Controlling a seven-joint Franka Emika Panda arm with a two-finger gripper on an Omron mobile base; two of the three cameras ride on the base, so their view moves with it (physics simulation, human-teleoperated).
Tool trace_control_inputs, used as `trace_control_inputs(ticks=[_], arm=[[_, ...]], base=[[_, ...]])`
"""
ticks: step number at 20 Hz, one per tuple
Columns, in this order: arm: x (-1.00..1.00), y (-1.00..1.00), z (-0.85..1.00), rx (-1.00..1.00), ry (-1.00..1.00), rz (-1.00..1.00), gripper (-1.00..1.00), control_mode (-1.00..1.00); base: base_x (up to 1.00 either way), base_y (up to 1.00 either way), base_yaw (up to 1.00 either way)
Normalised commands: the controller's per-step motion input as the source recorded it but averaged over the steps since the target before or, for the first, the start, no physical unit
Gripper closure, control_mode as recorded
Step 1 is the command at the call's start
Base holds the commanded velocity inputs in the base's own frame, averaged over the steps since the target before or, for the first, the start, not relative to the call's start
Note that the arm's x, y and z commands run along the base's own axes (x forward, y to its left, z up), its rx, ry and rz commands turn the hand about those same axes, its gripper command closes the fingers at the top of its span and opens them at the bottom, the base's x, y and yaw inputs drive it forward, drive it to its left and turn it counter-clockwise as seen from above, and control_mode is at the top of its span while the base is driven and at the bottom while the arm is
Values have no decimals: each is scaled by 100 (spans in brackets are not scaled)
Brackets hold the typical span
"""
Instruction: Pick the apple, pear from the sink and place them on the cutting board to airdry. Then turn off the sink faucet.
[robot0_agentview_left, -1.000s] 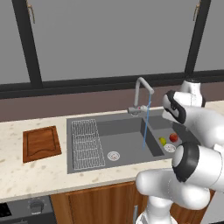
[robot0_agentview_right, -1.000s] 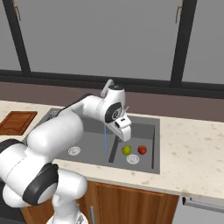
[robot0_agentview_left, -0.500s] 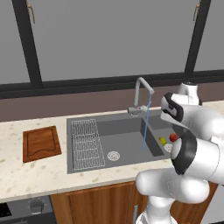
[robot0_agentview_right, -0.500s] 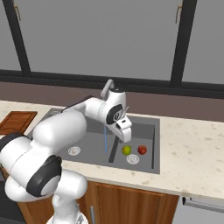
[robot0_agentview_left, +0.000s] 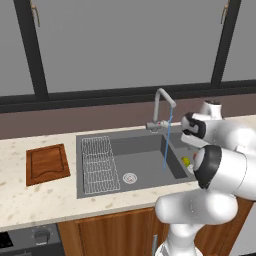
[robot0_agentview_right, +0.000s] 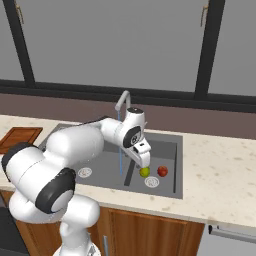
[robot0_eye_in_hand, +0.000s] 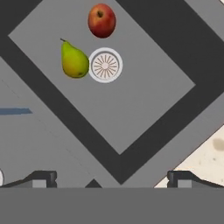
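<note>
— Speckled cream stone makes up the desk (robot0_agentview_left: 30, 200), with wooden cabinet doors (robot0_agentview_left: 110, 235) under its front edge. What sits around the basin?

— Off to the left on the desk lies the cutting board (robot0_agentview_left: 47, 163), reddish-brown wood, bare on top and well apart from the fruit. Let into the desk is the sink (robot0_agentview_left: 145, 167), dark grey, with a wire rack (robot0_agentview_left: 99, 165) on the left of its large basin and a round drain (robot0_agentview_left: 129, 177) near the middle.

— And the fruit?

— Both lie in the smaller compartment on the right. The pear (robot0_eye_in_hand: 74, 60) rests just beside that compartment's white round drain (robot0_eye_in_hand: 105, 65), and the apple (robot0_eye_in_hand: 102, 20) sits near the same drain, apart from the pear. A dividing wall separates them from the large basin.

— Anything in the way?

— A thin blue stream of water (robot0_agentview_right: 120, 160) falls from the sink faucet (robot0_agentview_left: 161, 107) into the large basin, just beside the arm's wrist. The faucet stands at the back rim, before the dark-framed windows (robot0_agentview_left: 125, 45).

— The jaws?

— The gripper (robot0_eye_in_hand: 112, 177) hangs above the small compartment, its jaws spread wide, holding nothing and touching nothing.
</note>
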Motion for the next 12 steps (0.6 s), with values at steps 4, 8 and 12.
trace_control_inputs(ticks=[4, 8, 12], arm=[[16, -6, -28, 2, 3, 0, -100, -100], [5, -20, -17, 1, 0, -2, -100, -100], [4, -18, -18, 1, 0, -4, -100, -100]], base=[[0, 0, 0], [0, 0, 0], [0, 0, 0]])
